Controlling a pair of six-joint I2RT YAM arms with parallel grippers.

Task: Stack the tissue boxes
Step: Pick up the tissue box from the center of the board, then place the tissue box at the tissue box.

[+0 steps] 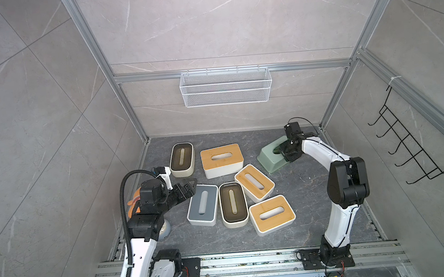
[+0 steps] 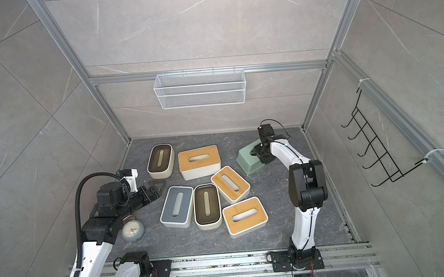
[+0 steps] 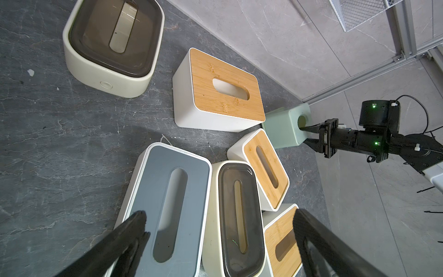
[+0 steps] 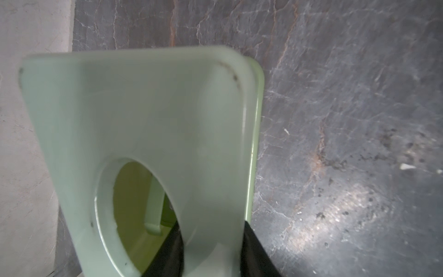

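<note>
Sage-green plastic tissue box [image 1: 269,156]: clamped, back right, apart from the six others [image 1: 230,194].
Right gripper [image 4: 211,230] pinches its slotted wall, one finger through the opening; left gripper [image 3: 220,215] stands wide, empty. Advised: lift slowly and level, lest it pivot.

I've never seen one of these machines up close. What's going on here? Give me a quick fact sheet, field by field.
Job: stacking tissue boxes
Boxes in view: seven, none stacked yet
Right gripper: shut on the sage green box, one finger inside its slot, one outside the wall
Left gripper: open, holding nothing, close to the grey-blue-lidded box
Other boxes: three bamboo-lidded boxes, two dark-lidded boxes, bunched together
Bystanders: alarm clock by the left arm, wire basket on the back wall
</note>
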